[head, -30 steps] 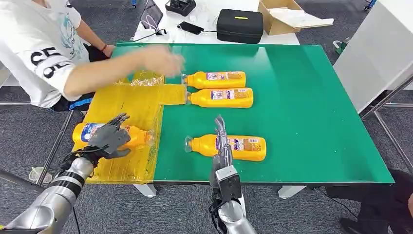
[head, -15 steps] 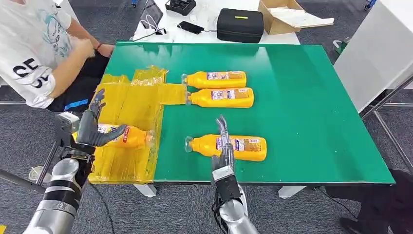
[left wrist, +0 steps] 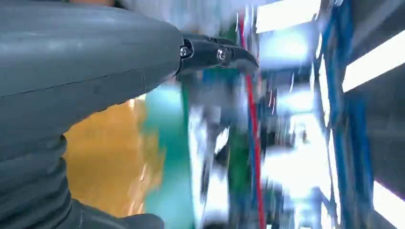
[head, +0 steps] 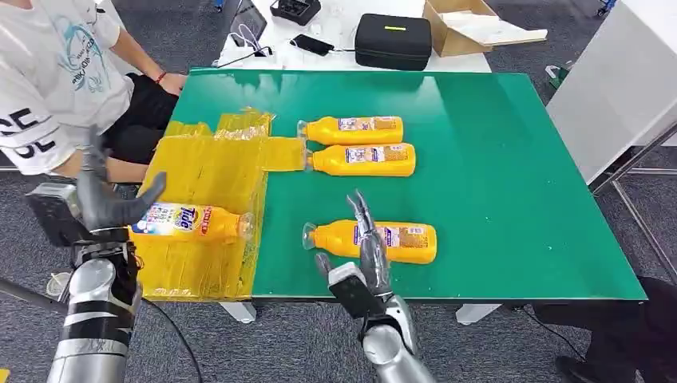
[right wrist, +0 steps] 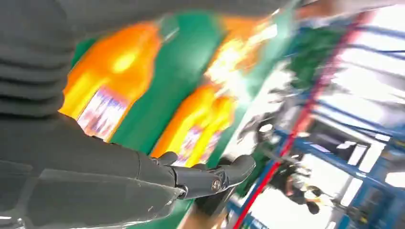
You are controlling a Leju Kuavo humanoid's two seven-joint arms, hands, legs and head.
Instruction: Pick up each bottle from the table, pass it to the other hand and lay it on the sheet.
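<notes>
A Tide bottle [head: 188, 223] lies on the yellow sheet [head: 209, 171]; three more lie on the green worktop [head: 495, 175] beside the sheet. Left hand [head: 104, 199] released, off the sheet's edge; right hand [head: 369, 243] released over the nearest bottle [head: 399, 242]

Head view bright, evenly lit, sharp; both wrist views heavily motion-blurred, ceiling light strips glaring.

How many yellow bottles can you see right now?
4: one bottle on the sheet, two side by side mid-table, far bottle and near bottle, and one front bottle by the right hand.
</notes>
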